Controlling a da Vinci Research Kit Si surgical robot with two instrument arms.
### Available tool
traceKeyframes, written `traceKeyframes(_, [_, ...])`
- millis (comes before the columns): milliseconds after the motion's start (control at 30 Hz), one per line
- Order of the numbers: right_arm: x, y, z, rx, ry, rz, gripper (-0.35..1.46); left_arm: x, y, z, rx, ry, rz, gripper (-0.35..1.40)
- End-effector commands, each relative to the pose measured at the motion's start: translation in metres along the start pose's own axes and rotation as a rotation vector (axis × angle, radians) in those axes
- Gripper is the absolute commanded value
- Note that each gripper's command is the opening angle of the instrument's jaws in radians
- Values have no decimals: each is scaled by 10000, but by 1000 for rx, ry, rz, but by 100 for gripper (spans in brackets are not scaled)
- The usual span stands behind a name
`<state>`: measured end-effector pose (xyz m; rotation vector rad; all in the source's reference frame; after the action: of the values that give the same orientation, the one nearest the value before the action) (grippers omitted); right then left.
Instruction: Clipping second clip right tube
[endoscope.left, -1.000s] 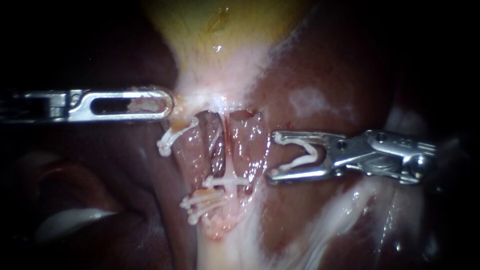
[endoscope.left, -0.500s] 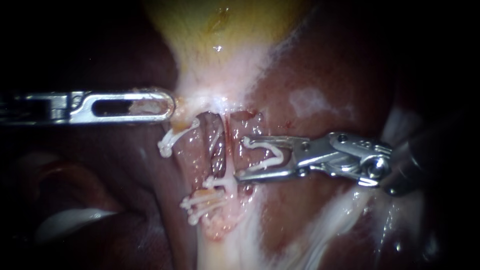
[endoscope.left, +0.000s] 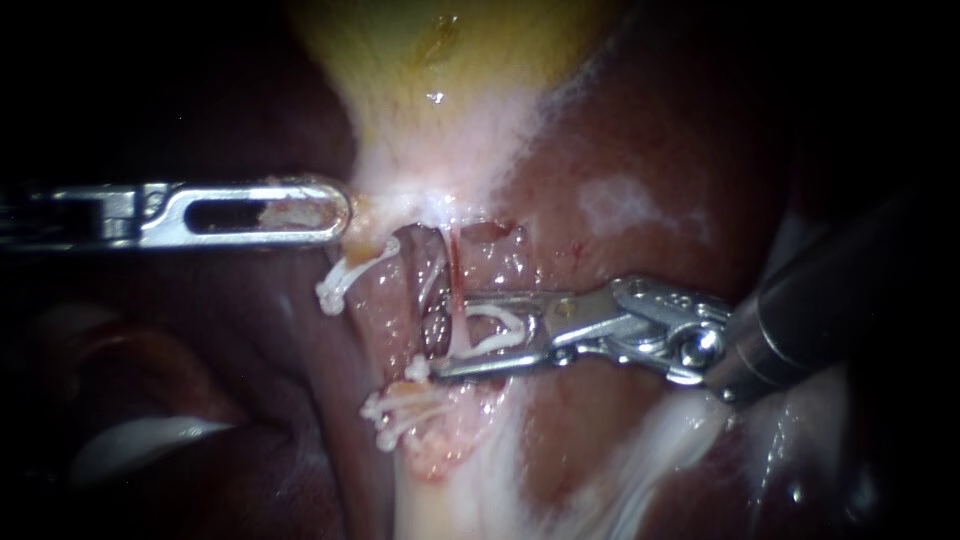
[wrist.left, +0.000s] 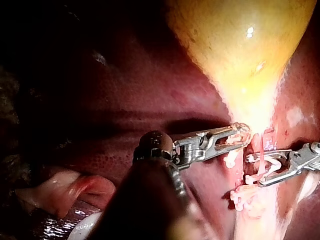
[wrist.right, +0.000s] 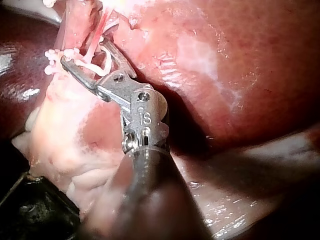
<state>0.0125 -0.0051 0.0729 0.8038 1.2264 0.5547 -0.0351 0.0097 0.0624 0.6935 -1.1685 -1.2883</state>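
Straddling the right tube, the right instrument's half-spread claw grips an open white clip.

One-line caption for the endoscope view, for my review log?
Right instrument holds an open white clip at the right tube while left instrument grips the gallbladder neck.

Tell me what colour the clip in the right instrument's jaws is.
White; the clip shows best in the endoscope view.

clips just below and liver alongside hem in the right instrument.
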Motion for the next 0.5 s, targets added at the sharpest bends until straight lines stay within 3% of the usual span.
traceKeyframes(33, [0,-1,2,7,11,5,47,0,0,0,0,0,0,-35])
traceKeyframes(333, [2,-13,13,108,92,92,45,1,2,1,0,0,1,-35])
traceKeyframes(500, [2,-17,14,139,104,116,43,1,2,1,0,0,1,-35])
